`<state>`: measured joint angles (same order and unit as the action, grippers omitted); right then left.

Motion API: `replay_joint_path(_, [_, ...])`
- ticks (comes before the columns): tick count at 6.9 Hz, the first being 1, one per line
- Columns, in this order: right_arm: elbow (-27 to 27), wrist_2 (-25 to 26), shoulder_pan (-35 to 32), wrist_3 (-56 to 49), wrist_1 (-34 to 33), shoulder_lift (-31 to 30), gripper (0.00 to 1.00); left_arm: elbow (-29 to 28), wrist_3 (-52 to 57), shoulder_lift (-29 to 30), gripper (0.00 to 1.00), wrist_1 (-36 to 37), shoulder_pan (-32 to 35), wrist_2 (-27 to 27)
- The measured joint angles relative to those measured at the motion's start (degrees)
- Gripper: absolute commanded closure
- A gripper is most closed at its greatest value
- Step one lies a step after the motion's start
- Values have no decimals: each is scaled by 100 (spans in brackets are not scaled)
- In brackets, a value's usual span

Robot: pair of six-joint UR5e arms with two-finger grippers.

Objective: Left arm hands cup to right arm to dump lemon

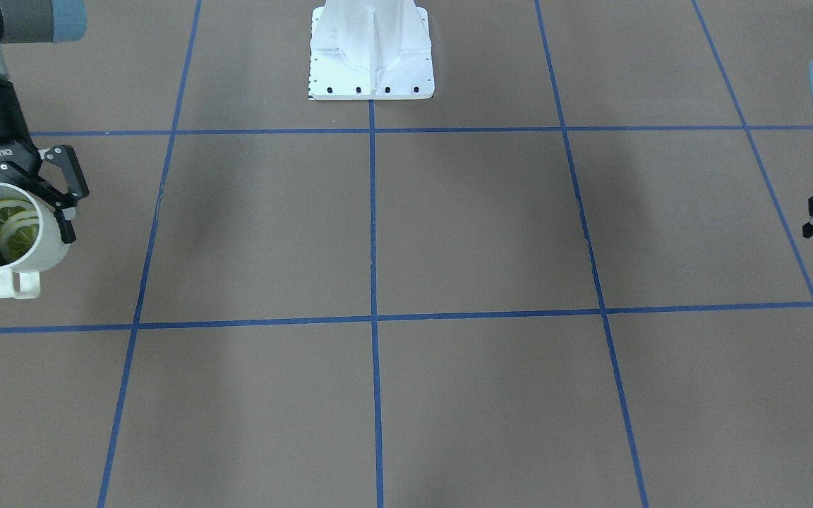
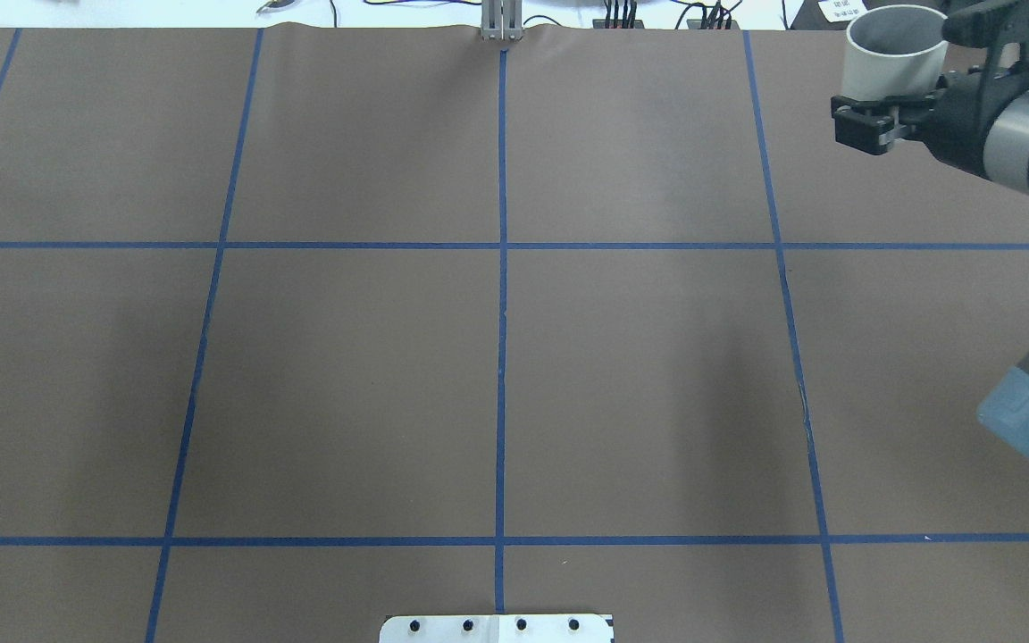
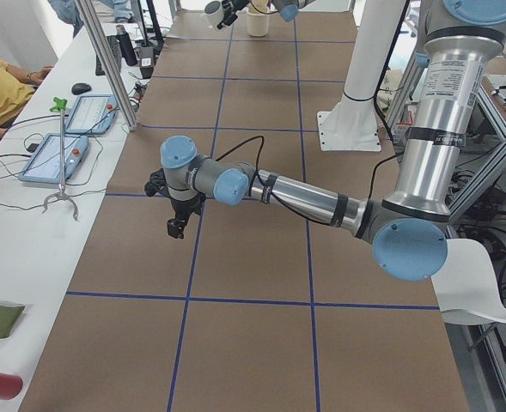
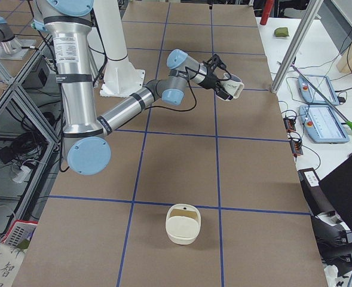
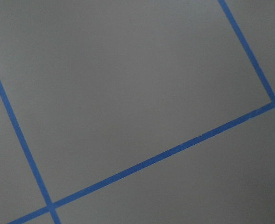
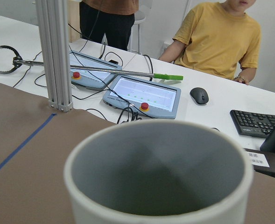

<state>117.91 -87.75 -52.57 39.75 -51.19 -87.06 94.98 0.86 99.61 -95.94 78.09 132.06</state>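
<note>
My right gripper (image 1: pixel 22 204), lettered ROBOTIQ, is shut on the white cup (image 1: pixel 18 236) and holds it above the table near its far right side. The cup is tilted with its mouth toward the operators' side and its handle below. Yellow lemon slices (image 1: pixel 8 229) lie inside it. The cup also shows in the overhead view (image 2: pixel 894 62), in the exterior right view (image 4: pixel 233 89) and in the right wrist view (image 6: pixel 160 177), where the lemon is hidden. My left gripper (image 1: pixel 810 219) hangs open and empty over the table's left side, far from the cup.
A cream open container (image 4: pixel 183 224) stands on the table at its right end, near the exterior right camera. The robot's white base plate (image 1: pixel 371 77) is at the middle of the table's near edge. Operators, tablets and cables are on the white bench (image 6: pixel 207 112) beyond the far edge.
</note>
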Motion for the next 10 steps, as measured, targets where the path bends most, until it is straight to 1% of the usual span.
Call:
replay_joint_path(1, [103,-238,-166,100,372,-396,100,-81,16,-98,0,23,79,-14])
replay_joint_path(3, [82,-841,-572,150,1226,-1159,99,-227,42,-351,0,36,183,-9])
replay_joint_path(4, [-33,-999,-706,158,1779,-1537,100,-192,28,-433,0,22,256,-13])
replay_joint_path(5, [-270,-1065,-801,218,2509,-1949,97,-126,-8,-504,0,30,287,-4])
replay_joint_path(6, [-642,-1086,-883,410,3341,-2284,91,-91,-27,-534,0,42,292,3])
replay_joint_path(8, [-1736,-1097,-1007,1146,5151,-2625,89,-63,-40,-544,0,48,294,17])
replay_joint_path(9, [-2376,-1112,-1038,1559,6022,-2679,89,-58,-41,-542,0,49,294,20])
replay_joint_path(10, [-2946,-1148,-1059,2005,6757,-2701,89,-54,-41,-540,0,49,290,21])
